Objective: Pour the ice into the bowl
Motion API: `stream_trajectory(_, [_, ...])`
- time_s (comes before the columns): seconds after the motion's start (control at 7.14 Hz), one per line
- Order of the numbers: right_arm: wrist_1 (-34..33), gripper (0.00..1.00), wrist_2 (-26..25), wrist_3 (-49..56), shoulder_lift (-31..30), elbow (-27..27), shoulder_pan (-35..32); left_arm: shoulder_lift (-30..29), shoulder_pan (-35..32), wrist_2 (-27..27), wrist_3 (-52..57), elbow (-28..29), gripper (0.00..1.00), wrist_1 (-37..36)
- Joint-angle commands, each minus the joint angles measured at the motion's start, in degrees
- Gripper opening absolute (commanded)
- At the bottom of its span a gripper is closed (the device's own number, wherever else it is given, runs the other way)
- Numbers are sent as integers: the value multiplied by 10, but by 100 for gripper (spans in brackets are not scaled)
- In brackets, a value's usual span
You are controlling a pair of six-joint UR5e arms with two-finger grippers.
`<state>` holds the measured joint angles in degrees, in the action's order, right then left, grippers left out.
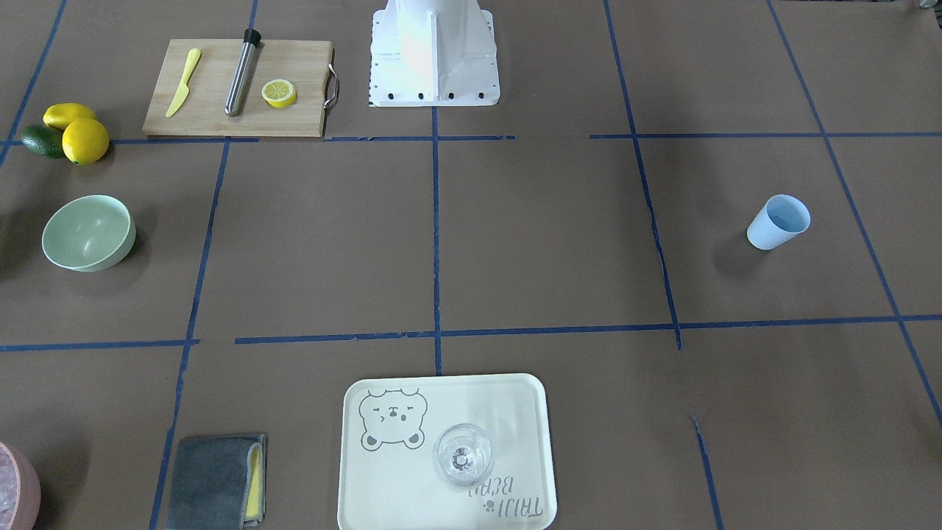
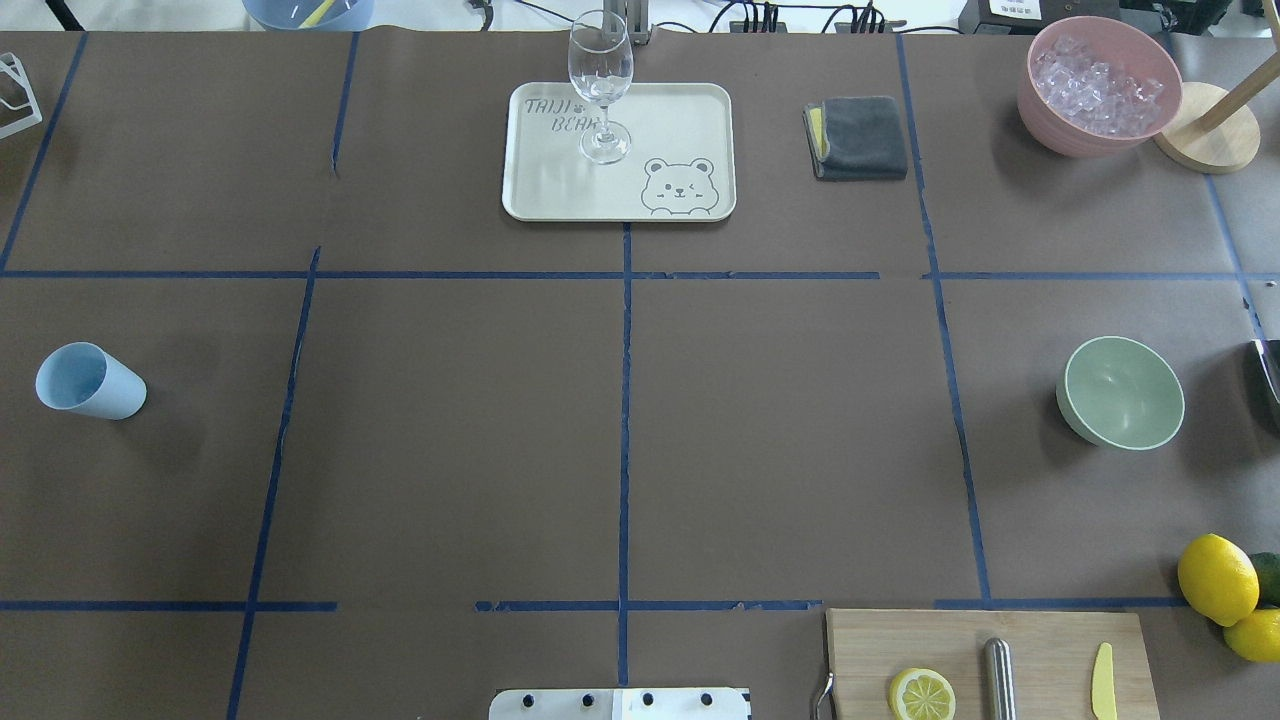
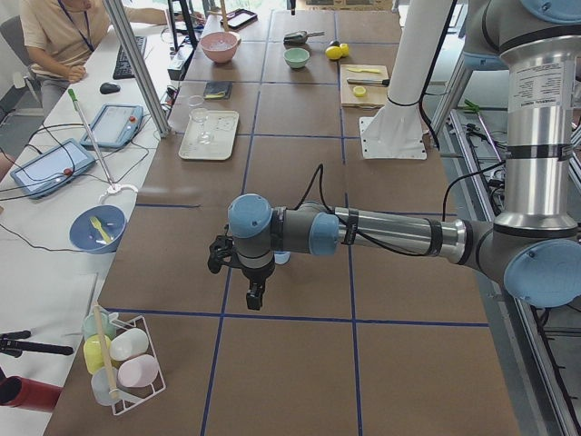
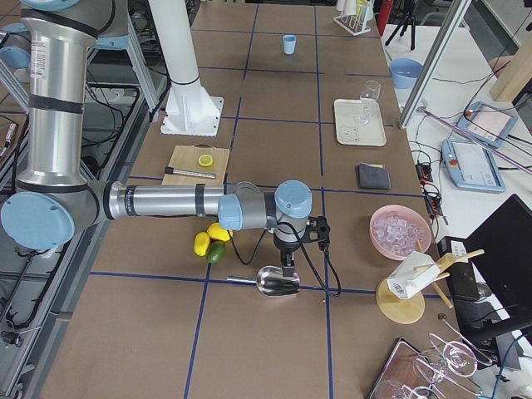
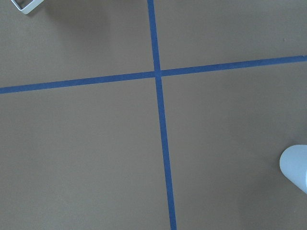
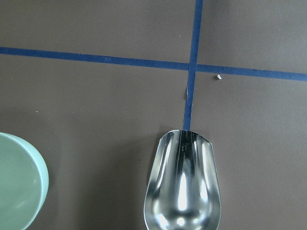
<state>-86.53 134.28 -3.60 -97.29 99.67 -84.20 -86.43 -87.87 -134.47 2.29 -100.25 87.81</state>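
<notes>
L fingers over table, R fingers over scoop; opening unclear.

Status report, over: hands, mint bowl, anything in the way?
Left hand by light blue plastic cup, right hand over shiny metal scoop; grip opening unreadable. Pale mint-green round bowl empty. Scoop beside bowl, apart.

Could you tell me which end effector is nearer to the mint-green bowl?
Right. The right end effector hangs over the metal scoop, close beside the bowl; the left end effector is at the table's opposite end, by the light blue cup.
</notes>
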Motion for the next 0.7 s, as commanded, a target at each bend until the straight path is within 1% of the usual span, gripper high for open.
stream_trajectory(0.0, [0, 100, 1, 0, -2, 4, 0, -1, -1, 6, 21, -9, 100, 14])
stream_trajectory(0.14, [0, 100, 2, 0, -2, 5, 0, 9, -4, 10, 45, -14, 100, 17])
stream_trajectory(0.56, [1, 100, 8, 0, 0, 7, 0, 9, -5, 9, 47, -14, 100, 17])
